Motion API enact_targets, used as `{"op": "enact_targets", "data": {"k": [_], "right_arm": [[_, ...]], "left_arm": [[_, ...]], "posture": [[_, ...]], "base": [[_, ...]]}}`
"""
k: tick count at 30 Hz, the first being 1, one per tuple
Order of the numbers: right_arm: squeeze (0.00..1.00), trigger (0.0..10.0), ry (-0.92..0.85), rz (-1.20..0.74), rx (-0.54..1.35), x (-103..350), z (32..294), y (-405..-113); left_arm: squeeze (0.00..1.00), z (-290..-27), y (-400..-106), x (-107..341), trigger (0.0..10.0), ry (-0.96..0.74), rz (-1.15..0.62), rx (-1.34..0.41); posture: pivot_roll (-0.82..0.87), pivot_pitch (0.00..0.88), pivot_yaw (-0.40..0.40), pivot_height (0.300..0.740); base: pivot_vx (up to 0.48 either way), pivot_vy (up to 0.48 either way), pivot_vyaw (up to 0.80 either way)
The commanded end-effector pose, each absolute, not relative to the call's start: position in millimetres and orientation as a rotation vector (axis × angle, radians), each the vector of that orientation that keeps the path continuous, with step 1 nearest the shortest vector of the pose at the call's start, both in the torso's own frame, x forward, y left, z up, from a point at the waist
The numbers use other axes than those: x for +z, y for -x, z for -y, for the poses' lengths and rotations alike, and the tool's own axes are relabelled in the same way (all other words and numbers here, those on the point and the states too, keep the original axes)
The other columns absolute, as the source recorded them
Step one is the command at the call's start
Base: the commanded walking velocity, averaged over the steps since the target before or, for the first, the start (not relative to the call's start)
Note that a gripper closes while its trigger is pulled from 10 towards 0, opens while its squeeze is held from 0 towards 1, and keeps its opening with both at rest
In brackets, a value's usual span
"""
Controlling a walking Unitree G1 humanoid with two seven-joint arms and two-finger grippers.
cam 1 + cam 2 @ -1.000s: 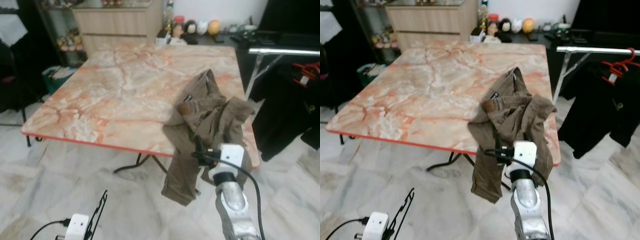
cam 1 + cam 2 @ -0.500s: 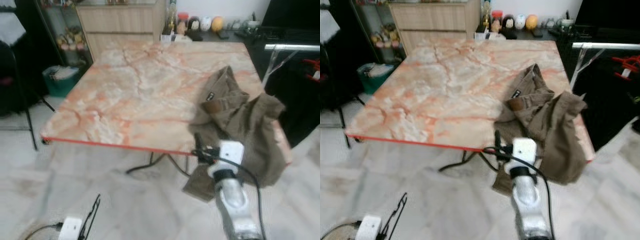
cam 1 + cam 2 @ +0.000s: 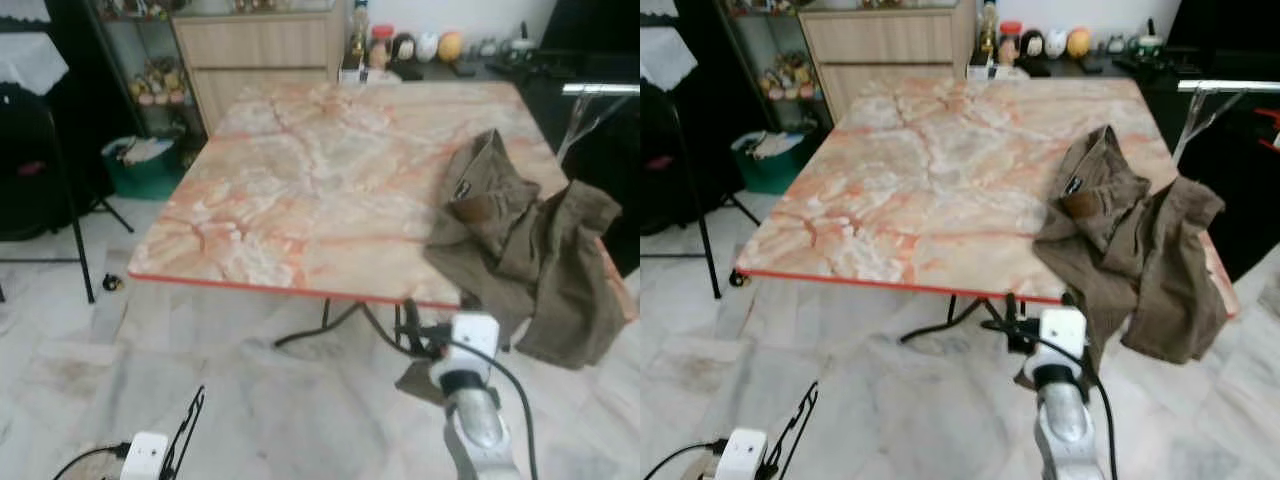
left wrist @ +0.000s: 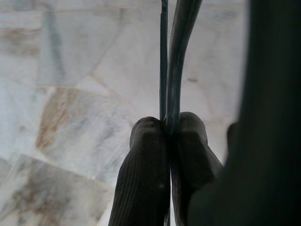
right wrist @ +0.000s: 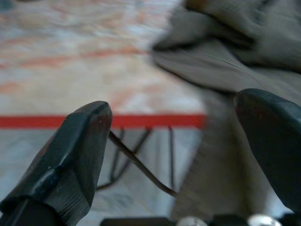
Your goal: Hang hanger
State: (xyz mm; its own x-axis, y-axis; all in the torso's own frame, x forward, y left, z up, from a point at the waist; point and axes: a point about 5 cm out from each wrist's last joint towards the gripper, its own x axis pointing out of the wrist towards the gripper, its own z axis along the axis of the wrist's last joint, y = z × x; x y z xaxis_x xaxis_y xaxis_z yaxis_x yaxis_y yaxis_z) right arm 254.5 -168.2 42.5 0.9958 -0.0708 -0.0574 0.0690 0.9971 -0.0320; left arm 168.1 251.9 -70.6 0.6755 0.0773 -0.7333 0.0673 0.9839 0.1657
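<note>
Here, low and near on the left:
Left gripper (image 4: 167, 141): closed tight on the thin black hanger (image 3: 187, 432), down over the floor (image 3: 300, 410).
Hanger: held near the left bottom corner of the eye views, sticking up from the gripper. It is well apart from the table (image 3: 330, 180) and from the rail (image 3: 1230, 86).
Right gripper (image 5: 188, 141): open, fingers wide apart, holding nothing. It is up in front of the near edge of the table, by its right end.
Right fingers (image 5: 70, 150): one on each side, with the red table edge and the brown cloth seen between them.
Clothes (image 3: 525, 240): a brown heap on the right side of the table, part of it hanging over the near right edge.
Table: pink and orange marble look, red rim.
Rail: a silver bar far right, past the table.
Cabinet (image 3: 265, 50): light wood, far behind the table.
Floor: pale marble tiles.
</note>
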Motion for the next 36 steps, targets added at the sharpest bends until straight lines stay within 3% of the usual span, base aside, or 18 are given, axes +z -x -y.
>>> {"op": "enact_targets", "data": {"k": [1, 10, 23, 36], "right_arm": [[0.00, 10.0, 0.031, -0.091, -0.087, 34.2, 171.4, -248.4], [0.00, 10.0, 0.022, -0.207, -0.154, 10.6, 194.5, -238.7], [0.00, 10.0, 0.002, -0.208, -0.072, 6.2, 168.7, -248.3], [0.00, 10.0, -0.004, -0.233, -0.073, -2.9, 168.0, -241.5]], "left_arm": [[0.00, -253.1, -164.2, -72.0, 10.0, -0.201, -0.841, 0.001], [0.00, -253.1, -164.1, -72.1, 10.0, -0.199, -0.845, -0.005], [0.00, -252.9, -166.3, -71.3, 10.0, -0.196, -0.842, -0.006], [0.00, -254.6, -164.9, -71.1, 10.0, -0.188, -0.840, -0.004]], "posture": [[0.13, 0.015, 0.052, 0.740], [0.13, 0.015, 0.056, 0.740], [0.13, 0.013, 0.055, 0.740], [0.13, 0.014, 0.052, 0.740]], "base": [[0.000, 0.000, 0.00], [0.000, 0.000, 0.00], [0.000, 0.000, 0.00], [0.000, 0.000, 0.00]]}}
